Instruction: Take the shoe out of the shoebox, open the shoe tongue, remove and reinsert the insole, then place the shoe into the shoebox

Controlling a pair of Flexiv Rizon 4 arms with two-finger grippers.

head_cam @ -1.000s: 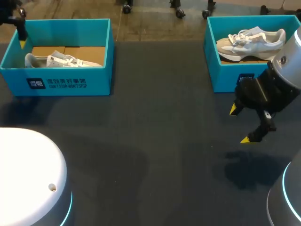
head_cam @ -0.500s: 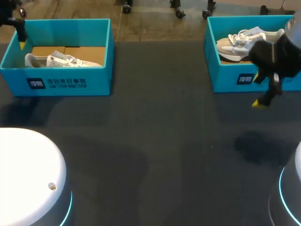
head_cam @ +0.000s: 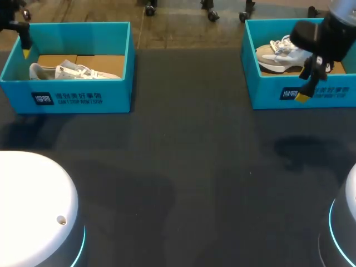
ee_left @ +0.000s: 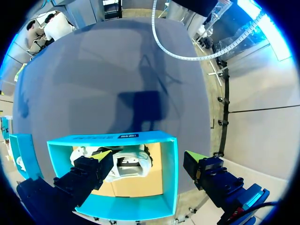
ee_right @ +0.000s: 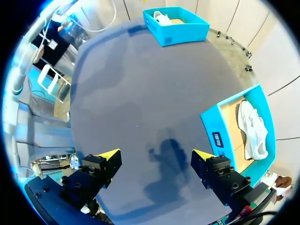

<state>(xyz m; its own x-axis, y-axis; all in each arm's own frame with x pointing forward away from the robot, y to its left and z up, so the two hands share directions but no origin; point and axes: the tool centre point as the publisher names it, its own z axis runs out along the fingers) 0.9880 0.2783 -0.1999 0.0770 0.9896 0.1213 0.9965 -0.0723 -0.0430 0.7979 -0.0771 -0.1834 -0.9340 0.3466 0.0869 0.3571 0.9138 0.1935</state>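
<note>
In the right shoebox (head_cam: 266, 92), the shoe (head_cam: 275, 54) lies lengthwise, toe leftward.

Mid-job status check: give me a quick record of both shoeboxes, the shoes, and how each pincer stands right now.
left shoebox: teal, open-topped, far left of the table
left shoe: pale, lying inside the left shoebox
right shoebox: teal, open-topped, far right
right shoe: pale, lying inside the right shoebox
left pincer: open, empty, above one end of the left shoebox, one finger over the inside, one outside the wall
right pincer: open, empty, above the table by the right shoebox's front wall
task stage: no shoe taken out yet
</note>
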